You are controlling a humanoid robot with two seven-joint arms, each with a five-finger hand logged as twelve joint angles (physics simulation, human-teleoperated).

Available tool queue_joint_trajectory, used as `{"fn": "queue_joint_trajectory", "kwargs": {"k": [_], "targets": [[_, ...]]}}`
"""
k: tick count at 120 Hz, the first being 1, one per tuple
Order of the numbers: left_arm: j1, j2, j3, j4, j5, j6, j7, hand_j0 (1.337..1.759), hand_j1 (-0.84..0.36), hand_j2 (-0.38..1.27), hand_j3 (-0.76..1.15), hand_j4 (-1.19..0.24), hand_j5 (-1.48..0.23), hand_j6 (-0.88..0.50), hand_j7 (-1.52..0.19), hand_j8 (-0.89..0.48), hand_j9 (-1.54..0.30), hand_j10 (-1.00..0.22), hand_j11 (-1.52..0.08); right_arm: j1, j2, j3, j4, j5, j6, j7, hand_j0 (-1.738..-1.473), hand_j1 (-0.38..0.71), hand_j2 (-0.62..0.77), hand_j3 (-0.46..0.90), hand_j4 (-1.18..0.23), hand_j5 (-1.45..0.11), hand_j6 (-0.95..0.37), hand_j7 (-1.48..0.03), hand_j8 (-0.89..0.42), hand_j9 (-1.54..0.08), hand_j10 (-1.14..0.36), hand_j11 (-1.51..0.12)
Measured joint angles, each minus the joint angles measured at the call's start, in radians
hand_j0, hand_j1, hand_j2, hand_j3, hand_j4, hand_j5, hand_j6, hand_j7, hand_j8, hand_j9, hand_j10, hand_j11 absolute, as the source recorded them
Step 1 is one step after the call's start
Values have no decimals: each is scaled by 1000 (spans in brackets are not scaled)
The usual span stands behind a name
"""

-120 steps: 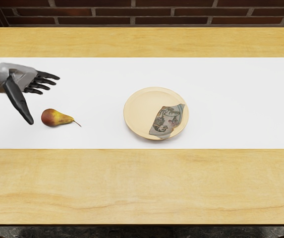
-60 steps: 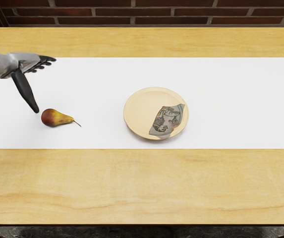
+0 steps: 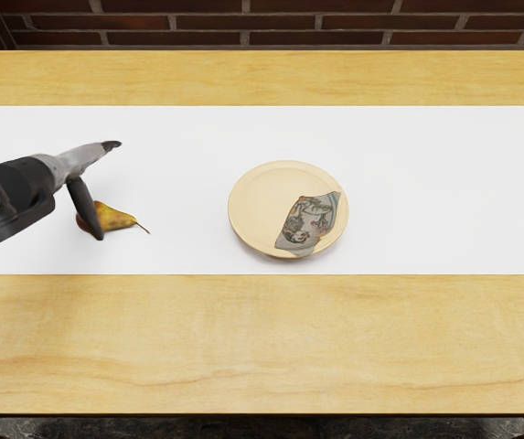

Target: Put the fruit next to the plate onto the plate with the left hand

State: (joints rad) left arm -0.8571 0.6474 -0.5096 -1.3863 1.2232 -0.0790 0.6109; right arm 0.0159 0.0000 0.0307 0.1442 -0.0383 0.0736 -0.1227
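— While the left hand (image 3: 68, 169) hovers above it, where does the pear (image 3: 112, 218) lie?
— On the white runner (image 3: 426, 183), well left of the plate (image 3: 262, 197); its long axis runs left to right, stem toward the plate.
— And the fingers?
— Stretched straight, gripping nothing; the thumb hangs down across the pear's blunt end.

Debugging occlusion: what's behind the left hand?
The pear: its stem end shows right of the left hand; the thumb covers its round end. Whether they touch is hidden.
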Motion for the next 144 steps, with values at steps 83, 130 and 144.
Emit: {"fn": "queue_joint_trajectory", "kwargs": {"k": [83, 130, 144], "targets": [[47, 1, 26, 3, 26, 50, 0, 1658, -45, 69, 0, -334, -430, -336, -429, -335, -429, -334, -429, 1, 0, 0, 0, 0, 0, 0, -1658, -349, 0, 0, 0, 0, 0, 0, 0, 0, 0, 0], [63, 1, 34, 3, 25, 49, 0, 1658, -194, 95, 0, -458, -592, -459, -592, -458, -592, -458, -592, 1, 0, 0, 0, 0, 0, 0, -1658, -349, 0, 0, 0, 0, 0, 0, 0, 0, 0, 0], [63, 1, 35, 3, 25, 48, 0, 1658, -232, 110, 0, -498, -645, -499, -644, -454, -646, -497, -645, 1, 0, 0, 0, 0, 0, 0, -1658, -349, 0, 0, 0, 0, 0, 0, 0, 0, 0, 0]]}}
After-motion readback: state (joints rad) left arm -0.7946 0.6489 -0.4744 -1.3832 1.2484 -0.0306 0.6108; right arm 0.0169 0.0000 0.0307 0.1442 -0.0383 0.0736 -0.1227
